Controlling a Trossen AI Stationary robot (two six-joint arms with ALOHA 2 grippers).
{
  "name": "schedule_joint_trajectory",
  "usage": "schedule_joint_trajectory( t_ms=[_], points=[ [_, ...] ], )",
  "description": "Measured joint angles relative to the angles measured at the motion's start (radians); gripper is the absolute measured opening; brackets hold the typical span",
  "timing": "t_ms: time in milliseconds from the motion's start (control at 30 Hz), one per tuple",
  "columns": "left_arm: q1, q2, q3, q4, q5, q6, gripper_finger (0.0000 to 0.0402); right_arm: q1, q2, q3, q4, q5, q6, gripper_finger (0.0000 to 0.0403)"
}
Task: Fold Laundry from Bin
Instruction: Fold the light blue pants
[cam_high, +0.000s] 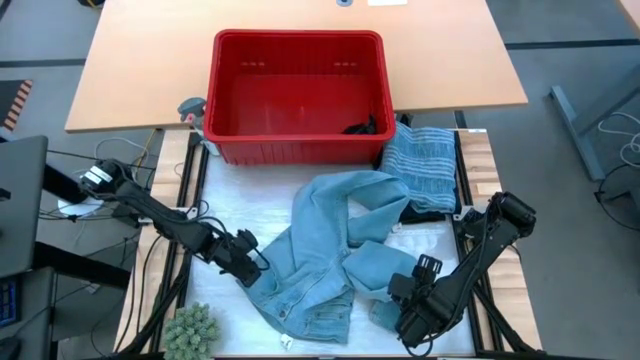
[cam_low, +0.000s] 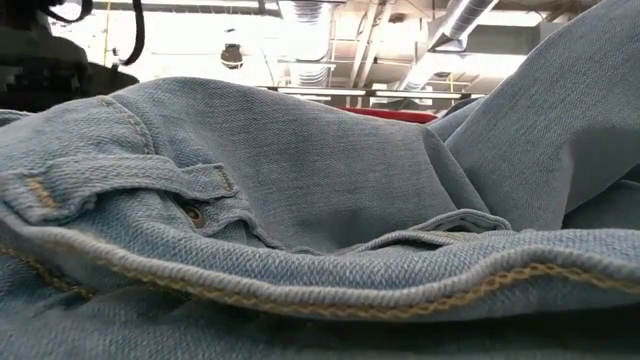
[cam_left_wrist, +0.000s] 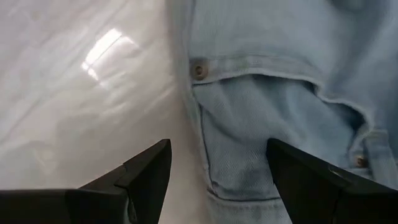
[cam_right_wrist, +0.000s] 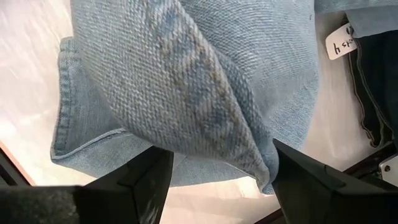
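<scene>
Fingers spread wide on both arms, neither holding anything: the left gripper, at lower left of the overhead frame, hangs over the waistband edge of the light blue jeans, its fingertips straddling the denim's border with the white table cover. At lower right, the right gripper hovers with open jaws above a folded-over trouser leg, apparently lined up to pinch it. The jeans lie crumpled at mid-frame, seemingly laid out to be flattened before folding. Just beside them, upper right, rests a grey-blue striped garment, set aside, with dark cloth showing under its lower edge. One red bin stands at upper centre, nearly emptied; a single dark item lies in its right corner. Count: two arms, one bin, at least three garments. A small green plant-like object sits at lower left.
</scene>
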Motion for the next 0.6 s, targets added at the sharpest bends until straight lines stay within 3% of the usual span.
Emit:
schedule_joint_trajectory(
  t_ms=[167, 300, 400, 533, 600],
  points=[
    [-0.017, 0.06, -0.01, 0.045, 0.054, 0.003, 0.0246, 0.0, 0.0, 0.0, 0.0, 0.0, 0.001, 0.0278],
    [-0.026, 0.144, 0.006, 0.093, 0.091, 0.008, 0.021, -0.003, 0.0, 0.0, 0.002, 0.0, 0.003, 0.0278],
    [-0.025, 0.172, 0.048, 0.059, 0.115, 0.043, 0.0152, -0.005, 0.0, 0.0, 0.002, 0.0, 0.003, 0.0278],
    [-0.015, 0.15, 0.134, -0.116, 0.168, 0.154, 0.0035, -0.015, 0.0, 0.0, 0.004, 0.0, 0.006, 0.0278],
    [0.005, 0.128, 0.187, -0.229, 0.181, 0.22, 0.0014, -0.021, 0.0, 0.0, 0.006, 0.0, 0.019, 0.0278]
  ],
)
